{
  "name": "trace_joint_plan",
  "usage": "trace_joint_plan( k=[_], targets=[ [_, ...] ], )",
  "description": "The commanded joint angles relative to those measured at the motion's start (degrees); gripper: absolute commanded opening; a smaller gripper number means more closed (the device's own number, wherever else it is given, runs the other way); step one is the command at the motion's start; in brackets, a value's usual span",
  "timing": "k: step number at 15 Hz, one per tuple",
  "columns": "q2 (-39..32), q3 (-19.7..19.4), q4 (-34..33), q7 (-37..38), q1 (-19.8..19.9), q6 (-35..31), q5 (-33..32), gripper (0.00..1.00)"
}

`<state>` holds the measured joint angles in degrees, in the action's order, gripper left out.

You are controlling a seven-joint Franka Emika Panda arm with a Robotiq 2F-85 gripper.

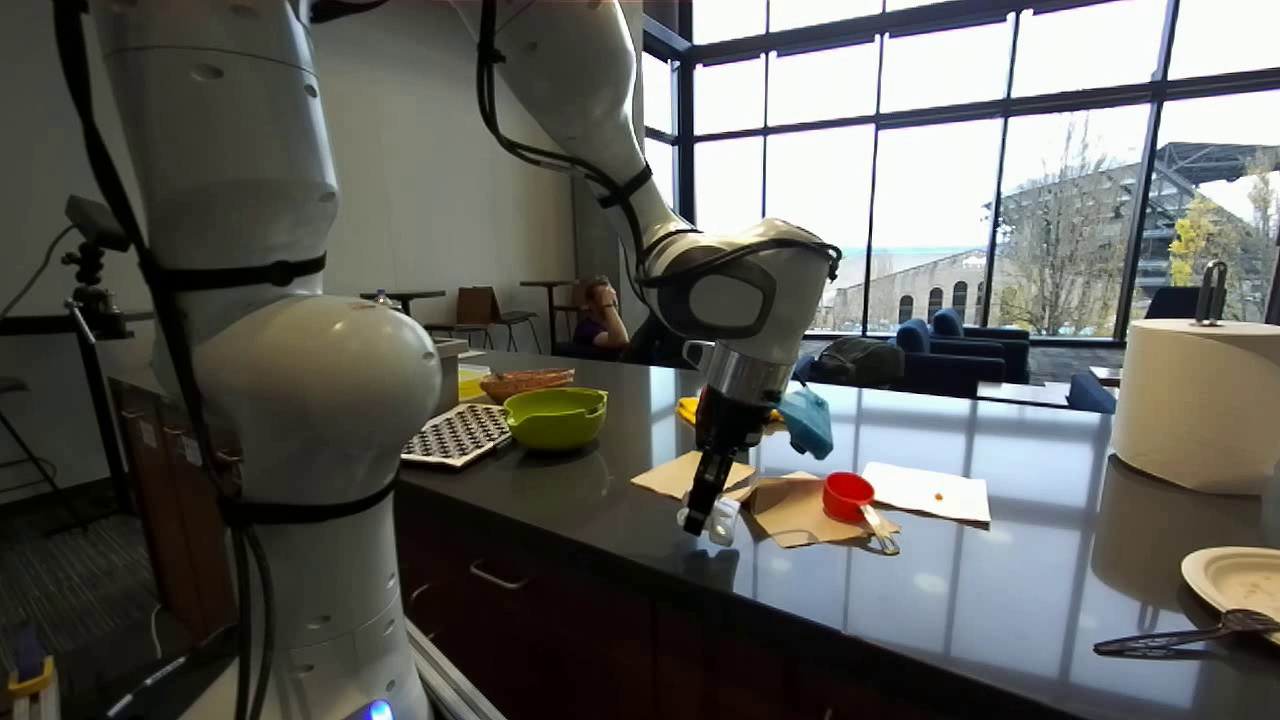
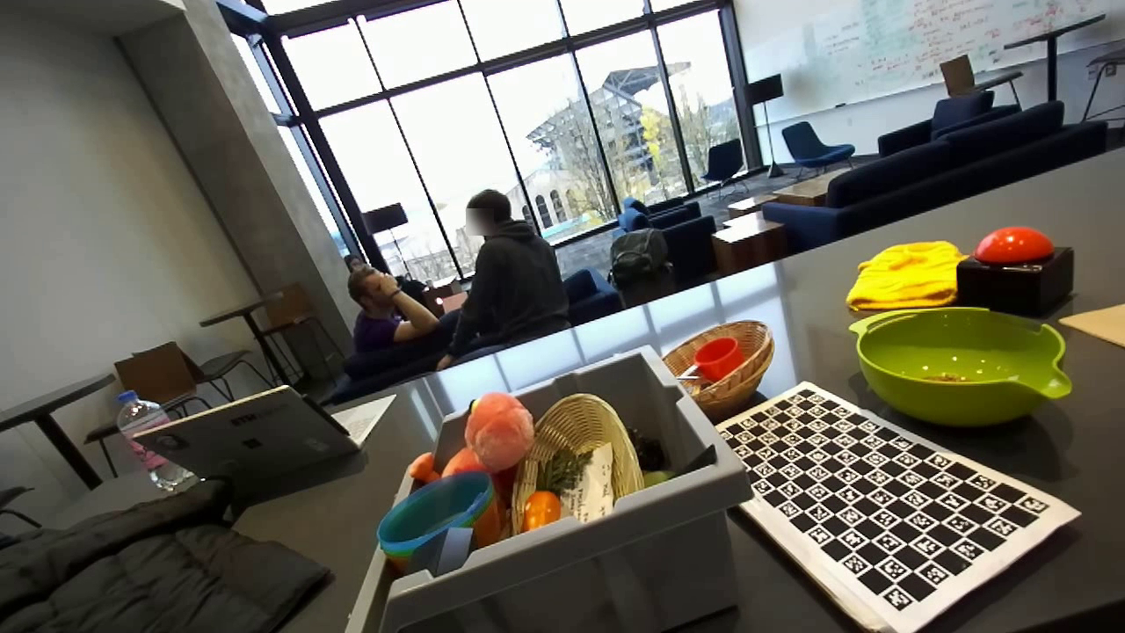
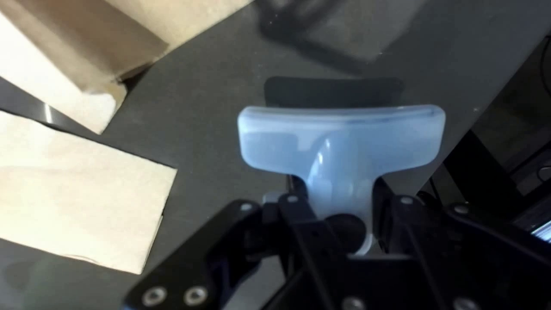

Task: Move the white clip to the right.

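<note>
The white clip is a T-shaped piece of glossy white plastic with a wide flat end, a narrow stem and a round hole near the stem's end. My gripper is shut on its stem, a black finger pad on each side. In an exterior view the clip shows at the fingertips of my gripper, near the counter's front edge. Its dark reflection below stands apart from it, so it appears held a little above the counter. Part of the stem end is hidden by the gripper. Neither clip nor gripper shows in the view with the grey bin.
Tan napkin-like sheets lie beside the gripper, with a red measuring cup on them. A white paper sheet lies beyond. A green bowl and checkered board stand nearer the arm base. A paper roll stands at the far side.
</note>
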<state>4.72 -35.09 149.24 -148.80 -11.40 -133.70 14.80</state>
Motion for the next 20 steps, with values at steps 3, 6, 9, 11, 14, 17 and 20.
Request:
trace_joint_plan(
  k=[3,6,9,11,14,17,20],
  targets=[
    [-0.61,-3.23,-0.21,-0.26,-3.22,0.56,1.73,0.11],
    [-1.29,-4.09,-0.37,-0.31,-3.97,0.78,2.06,0.62],
    [-1.57,-4.64,-0.52,-0.35,-4.51,0.88,2.29,0.77],
    [-1.7,-4.81,-0.51,-0.36,-4.58,0.83,2.2,0.91],
    [-1.91,-4.71,-0.5,-0.36,-4.24,0.56,1.97,1.0],
    [-2.36,3.69,-0.55,-0.72,4.93,-0.04,2.5,1.0],
    [1.83,9.47,0.82,3.36,11.72,-0.27,-1.73,0.95]
  ],
)
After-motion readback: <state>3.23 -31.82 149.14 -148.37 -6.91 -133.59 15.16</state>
